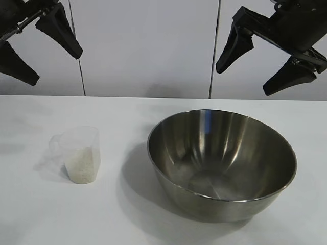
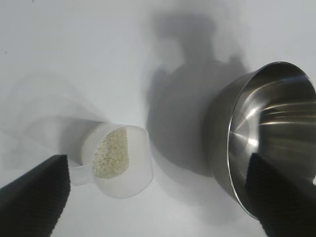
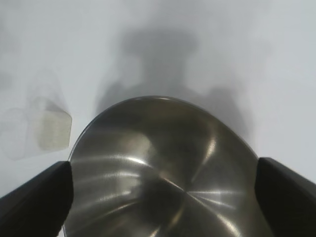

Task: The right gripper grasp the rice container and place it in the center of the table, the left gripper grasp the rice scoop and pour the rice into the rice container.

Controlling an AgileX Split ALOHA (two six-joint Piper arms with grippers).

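1. Status: the right pincer (image 1: 254,65) hangs above and behind the rice container (image 1: 222,163), fingers spread wide, holding nothing. The left pincer (image 1: 41,48) hangs high over the left side of the counter (image 1: 163,224), fingers likewise apart and empty.
2. Location: the rice container stands upright right of centre; the rice scoop (image 1: 79,155) stands well apart to its left, partly filled with rice (image 1: 82,166).
3. Step in hand, as judged: grasping the container has not begun.
4. Lower the right pincer so one finger goes inside the rim and one outside; the wall looks thin and slick, so close firmly.
5. The contact point under the bowl is hard to see; probably slide rather than lift.
6. Keep clear of the scoop.
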